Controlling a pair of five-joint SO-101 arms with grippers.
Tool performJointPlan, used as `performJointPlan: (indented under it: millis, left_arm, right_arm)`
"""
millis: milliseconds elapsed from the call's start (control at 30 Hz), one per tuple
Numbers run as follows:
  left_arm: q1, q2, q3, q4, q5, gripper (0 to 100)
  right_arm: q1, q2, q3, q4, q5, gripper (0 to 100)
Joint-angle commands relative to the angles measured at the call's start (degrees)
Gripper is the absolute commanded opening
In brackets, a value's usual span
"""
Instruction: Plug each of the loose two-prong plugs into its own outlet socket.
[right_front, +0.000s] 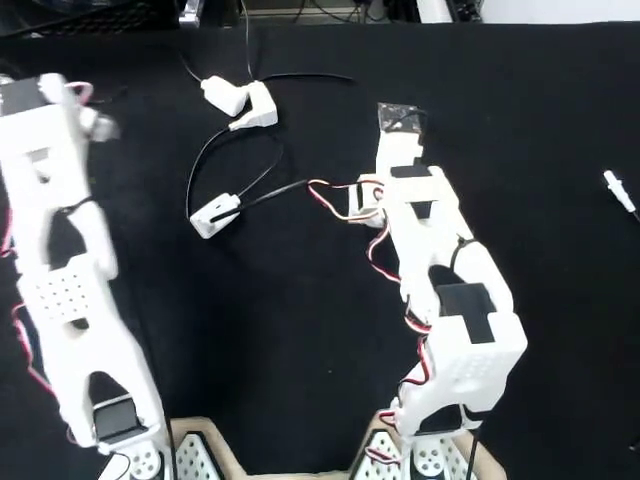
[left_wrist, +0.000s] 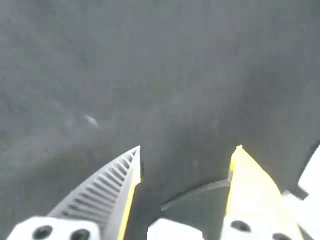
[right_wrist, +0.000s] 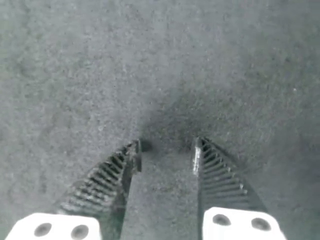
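A black cloth (right_front: 300, 330) covers the table. A white plug (right_front: 215, 213) on a black cord lies left of centre. Farther back, two white connector pieces (right_front: 240, 102) touch. The left gripper (left_wrist: 187, 149) and right gripper (right_wrist: 167, 144) hover above the cloth, jaws spread.

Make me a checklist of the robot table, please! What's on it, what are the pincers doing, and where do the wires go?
Surface: black cloth over the table.
Job's things: white pair of plug pieces close together at the far side, cannot tell if joined; lone white plug piece nearer the middle.
Clutter: small white stick near the right edge.
Pincers: left pincer open over cloth; right pincer open, nothing between its fingers.
Cables: black cable runs from the lone piece; red and white wires on both arms.
Surroundings: pale boards under the arm bases.
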Motion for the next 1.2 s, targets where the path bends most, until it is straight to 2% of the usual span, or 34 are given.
performJointPlan:
  millis: [0,167,233,333,600,833,1000,1167]
  left_arm:
    - [-6.5,-2.4,-3.3,0.6,-0.5,28]
    - [-13.8,-2.3,6.0,0.6,-0.7,28]
    - [-15.0,-2.3,10.9,0.6,-3.6,28]
    - [-15.3,-2.6,17.6,0.6,-7.8,28]
    - [-15.0,-2.9,30.6,0.6,-8.4,28]
    - [-14.4,-2.2,41.7,0.0,-8.1,28]
    - [-13.8,-2.2,44.9,-4.3,-7.4,28]
    - [-14.0,-2.2,46.0,-8.4,-2.5,28]
  right_arm:
    - [-2.4,-2.4,-0.3,0.1,4.4,19.1]
    - [-9.8,-2.4,-4.6,3.6,9.5,19.3]
    - [-13.5,-2.4,-6.9,6.2,10.1,21.7]
    - [-18.7,-2.1,-9.3,8.7,10.3,28.5]
    - [-29.5,-1.8,-10.0,1.8,10.1,28.9]
    - [-32.0,6.4,-15.2,0.6,9.8,28.9]
    - [-33.5,17.5,-32.1,13.1,9.3,28.9]
    - [-35.6,25.4,-47.4,24.1,6.3,28.9]
